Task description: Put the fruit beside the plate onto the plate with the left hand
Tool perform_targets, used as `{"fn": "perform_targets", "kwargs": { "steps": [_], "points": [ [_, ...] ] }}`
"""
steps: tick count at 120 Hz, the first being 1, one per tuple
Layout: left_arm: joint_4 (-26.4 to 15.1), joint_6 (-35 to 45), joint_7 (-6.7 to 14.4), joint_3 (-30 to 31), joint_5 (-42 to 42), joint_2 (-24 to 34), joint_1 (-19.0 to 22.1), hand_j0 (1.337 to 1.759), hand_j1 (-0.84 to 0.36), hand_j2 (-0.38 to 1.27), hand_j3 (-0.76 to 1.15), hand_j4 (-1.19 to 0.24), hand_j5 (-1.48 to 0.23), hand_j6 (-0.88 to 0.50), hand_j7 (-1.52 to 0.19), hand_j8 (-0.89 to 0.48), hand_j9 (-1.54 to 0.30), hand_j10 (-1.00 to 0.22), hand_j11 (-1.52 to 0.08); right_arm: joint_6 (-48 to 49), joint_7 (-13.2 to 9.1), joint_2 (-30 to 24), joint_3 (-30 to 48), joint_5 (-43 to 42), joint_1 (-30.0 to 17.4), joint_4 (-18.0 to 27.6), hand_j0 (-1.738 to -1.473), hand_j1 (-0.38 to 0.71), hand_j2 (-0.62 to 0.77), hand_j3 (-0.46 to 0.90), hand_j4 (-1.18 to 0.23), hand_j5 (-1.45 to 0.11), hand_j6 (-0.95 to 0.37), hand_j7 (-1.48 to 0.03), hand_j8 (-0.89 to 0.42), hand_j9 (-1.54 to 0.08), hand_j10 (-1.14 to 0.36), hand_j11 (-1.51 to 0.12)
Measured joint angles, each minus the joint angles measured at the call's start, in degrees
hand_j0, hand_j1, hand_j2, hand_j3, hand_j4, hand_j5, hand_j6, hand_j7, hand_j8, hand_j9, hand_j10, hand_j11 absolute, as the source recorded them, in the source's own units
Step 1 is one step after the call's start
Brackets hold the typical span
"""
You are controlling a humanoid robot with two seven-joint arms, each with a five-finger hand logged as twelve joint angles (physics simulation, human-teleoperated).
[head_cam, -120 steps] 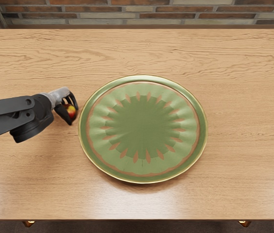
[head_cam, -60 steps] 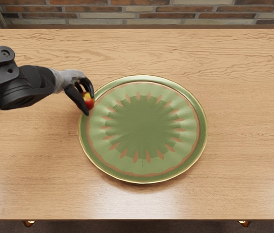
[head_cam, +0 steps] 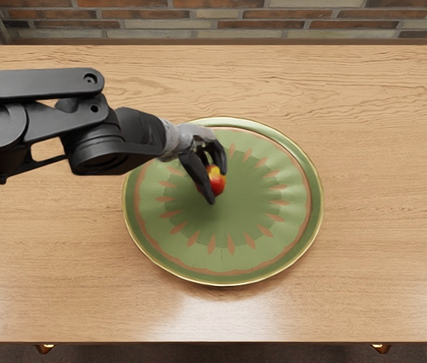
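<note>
A small red and yellow fruit (head_cam: 216, 181) is held in my left hand (head_cam: 207, 168), whose dark fingers curl around it. The hand and fruit hang over the middle of the round green plate (head_cam: 289, 227), which has a gold rim and a star pattern. I cannot tell whether the fruit touches the plate. My left arm (head_cam: 54, 128) reaches in from the left edge and hides part of the plate's left rim. The right arm is out of view.
The plate lies on a wooden table (head_cam: 380, 98). A brick wall (head_cam: 274, 19) runs along the far edge of the table.
My left hand lifted the fruit from the table left of the plate and carried it rightward, over the rim to above the plate's middle.
</note>
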Motion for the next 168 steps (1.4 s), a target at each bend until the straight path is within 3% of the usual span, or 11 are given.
{"fn": "perform_targets", "kwargs": {
  "steps": [17, 40, 62, 78, 96, 133, 144, 168],
  "points": [
    [-0.1, 3.7, 0.0, 0.1, 0.6, -1.0, -0.5, 1.654, -0.27, 0.31, 0.0, -0.64, -0.95, -0.41, -0.91, -0.37, -0.92, -0.58, -0.9, 0.0, 0.0, 0.0, 0.0, 0.0, 0.0, 0.0, -1.658, -0.31, -0.01, 0.0, -0.04, -0.05, -0.04, -0.05, -0.04, -0.05, -0.03, -0.05],
    [0.0, 5.2, 0.0, 0.1, 0.7, -0.9, -0.6, 1.656, -0.1, 0.16, 0.0, -0.43, -0.6, -0.33, -0.58, -0.31, -0.59, -0.4, -0.58, 0.0, 0.0, 0.0, 0.0, 0.0, 0.0, 0.0, -1.658, -0.31, -0.01, 0.0, -0.04, -0.05, -0.04, -0.05, -0.04, -0.05, -0.03, -0.05],
    [-0.1, 6.2, 0.0, -0.5, 0.3, -0.3, -0.6, 1.657, -0.01, 0.09, 0.0, -0.32, -0.44, -0.29, -0.43, -0.28, -0.43, -0.31, -0.43, 0.0, 0.0, 0.0, 0.0, 0.0, 0.0, 0.0, -1.658, -0.31, -0.01, 0.0, -0.04, -0.05, -0.04, -0.05, -0.04, -0.05, -0.03, -0.05],
    [-0.3, 3.0, 0.0, -3.5, -2.7, 3.7, 0.0, 1.658, 0.02, 0.07, 0.0, -0.29, -0.39, -0.27, -0.38, -0.27, -0.38, -0.28, -0.38, 0.0, 0.0, 0.0, 0.0, 0.0, 0.1, 0.0, -1.658, -0.31, -0.01, 0.0, -0.03, -0.05, -0.04, -0.05, -0.04, -0.05, -0.03, -0.05],
    [-0.9, -6.0, 0.0, -10.5, -5.6, 10.8, 5.3, 1.658, 0.03, 0.06, 0.0, -0.27, -0.35, -0.26, -0.35, -0.26, -0.35, -0.27, -0.35, 0.0, 0.0, 0.0, 0.0, 0.0, 0.1, 0.0, -1.658, -0.31, -0.01, 0.0, -0.03, -0.05, -0.04, -0.05, -0.03, -0.05, -0.03, -0.05],
    [-1.4, -32.1, 0.0, -32.5, -9.4, 26.4, 23.4, 1.658, 0.05, 0.05, 0.0, -0.25, -0.33, -0.25, -0.33, -0.25, -0.33, -0.25, -0.33, 0.0, 0.0, 0.0, -0.1, 0.0, 0.2, 0.0, -1.658, -0.31, -0.01, 0.0, -0.03, -0.05, -0.04, -0.05, -0.03, -0.05, -0.03, -0.05],
    [-0.9, -35.3, 0.0, -36.2, -13.0, 30.2, 25.1, 1.658, 0.05, 0.05, 0.0, -0.25, -0.33, -0.25, -0.33, -0.25, -0.33, -0.25, -0.33, 0.0, 0.0, 0.0, -0.1, 0.0, 0.2, 0.0, -1.658, -0.31, -0.01, 0.0, -0.04, -0.05, -0.04, -0.05, -0.04, -0.05, -0.03, -0.05],
    [3.9, -37.2, 0.0, -38.2, -19.4, 30.6, 28.5, 1.658, 0.05, 0.05, 0.0, -0.25, -0.33, -0.25, -0.32, -0.25, -0.32, -0.25, -0.32, 0.0, 0.0, 0.0, -0.1, 0.0, 0.2, 0.0, -1.658, -0.31, -0.01, 0.0, -0.03, -0.05, -0.04, -0.05, -0.03, -0.05, -0.03, -0.05]
  ]
}}
